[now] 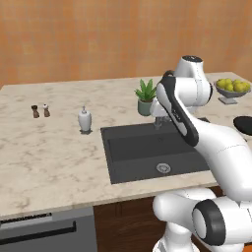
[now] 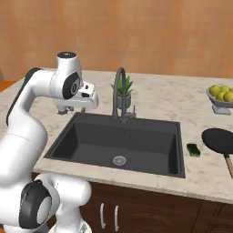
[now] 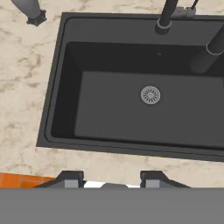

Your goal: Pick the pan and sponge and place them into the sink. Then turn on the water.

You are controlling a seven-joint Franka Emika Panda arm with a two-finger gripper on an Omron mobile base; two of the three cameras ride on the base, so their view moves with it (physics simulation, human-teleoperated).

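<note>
**Over the sink's left edge, nothing yet in hand**

Above the left rim of the sink (image 2: pixel 68 136), the jaws (image 3: pixel 109 178) stand parted and grip nothing; the basin (image 3: pixel 144 109) below them is bare but for its drain (image 3: pixel 150 95). Seen from the right base camera, the sponge (image 2: pixel 194 149) lies on the counter (image 2: pixel 200 173) at three o'clock of the sink, just beside its rim, and the pan (image 2: pixel 219 141) sits near it, further out. Judged so, the first pick is not yet begun: the arm must cross the basin to the right.

A large rectangular dark grey sink (image 1: pixel 129 152) is sitting in the marble counter (image 1: pixel 49 147), a white soap dispenser (image 1: pixel 84 120) standing near its back left corner.
</note>
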